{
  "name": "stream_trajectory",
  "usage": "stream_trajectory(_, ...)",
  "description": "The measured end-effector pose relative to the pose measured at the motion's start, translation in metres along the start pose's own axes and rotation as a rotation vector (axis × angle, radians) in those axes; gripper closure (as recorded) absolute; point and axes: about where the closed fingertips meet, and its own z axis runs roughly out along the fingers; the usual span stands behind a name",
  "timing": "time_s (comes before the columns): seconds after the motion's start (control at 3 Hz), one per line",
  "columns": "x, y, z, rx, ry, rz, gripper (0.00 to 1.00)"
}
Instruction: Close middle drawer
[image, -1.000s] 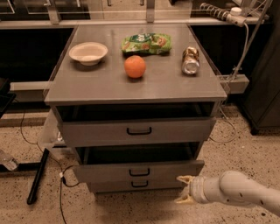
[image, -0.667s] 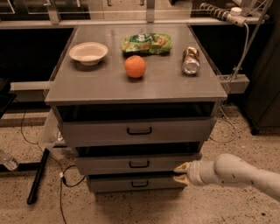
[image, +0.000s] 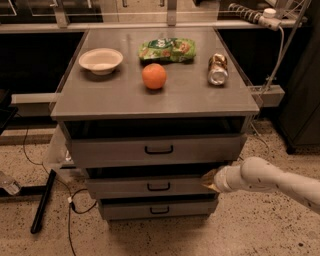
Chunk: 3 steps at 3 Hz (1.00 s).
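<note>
The grey metal middle drawer (image: 120, 188), with a small black loop handle, sits under the grey metal cabinet's (image: 100, 97) jutting top drawer (image: 110, 150), its inside lost in shadow. The pale gripper (image: 210, 180) touches that drawer's right end. Whether it is clenched or released cannot be told.

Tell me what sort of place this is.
Probably a lab or workshop: a grey metal drawer cabinet, loose cables on a speckled floor, and the gripper at the right end of the middle drawer.
</note>
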Motion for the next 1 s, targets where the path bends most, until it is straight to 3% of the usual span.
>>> stream_trajectory(0.33, 0.0, 0.002, 0.001, -0.003, 0.0, 0.0, 0.63)
stream_trajectory(0.67, -0.007, 0.027, -0.018, -0.018, -0.01, -0.02, 0.66)
stream_trajectory(1.0, -0.02, 0.09, -0.052, -0.093, -0.036, -0.022, 0.89)
